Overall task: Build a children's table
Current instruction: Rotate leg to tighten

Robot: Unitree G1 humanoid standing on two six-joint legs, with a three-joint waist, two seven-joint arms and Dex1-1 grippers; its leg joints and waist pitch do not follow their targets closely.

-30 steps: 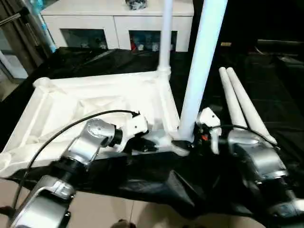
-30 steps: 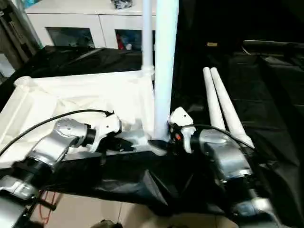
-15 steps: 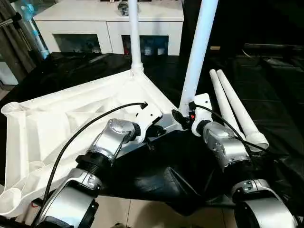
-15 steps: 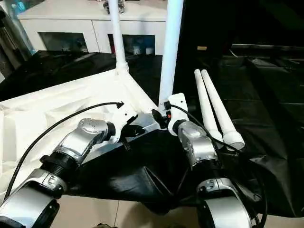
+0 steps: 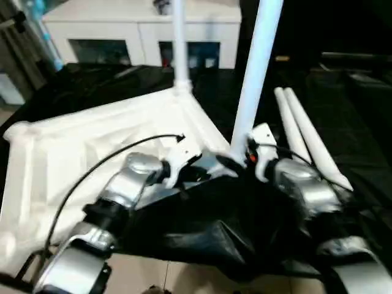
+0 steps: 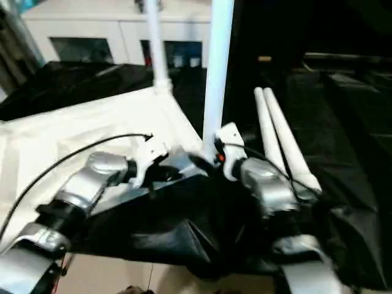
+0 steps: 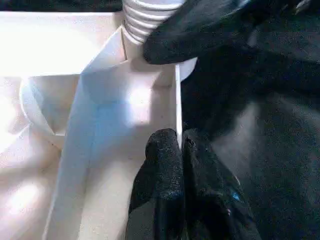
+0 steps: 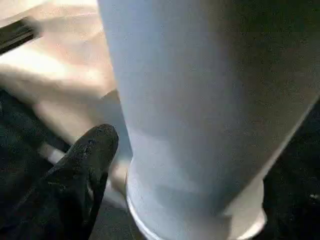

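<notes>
While the white plastic rectangular tabletop (image 5: 92, 141) lies ribbed underside up on the black-draped table (image 5: 343, 79), the left gripper (image 7: 181, 146) has its fingers (image 7: 162, 165) pinched shut on the thin side wall just short of the near corner socket. The right gripper (image 5: 240, 164) sits at the base of the tall white tube leg (image 5: 256, 67) standing in that socket; one finger (image 8: 85, 165) lies beside the tube, and the gripper is opening. A second leg (image 5: 179, 43) stands in the far corner. Two loose tapered white legs (image 5: 303, 131) lie beyond the right fingers.
</notes>
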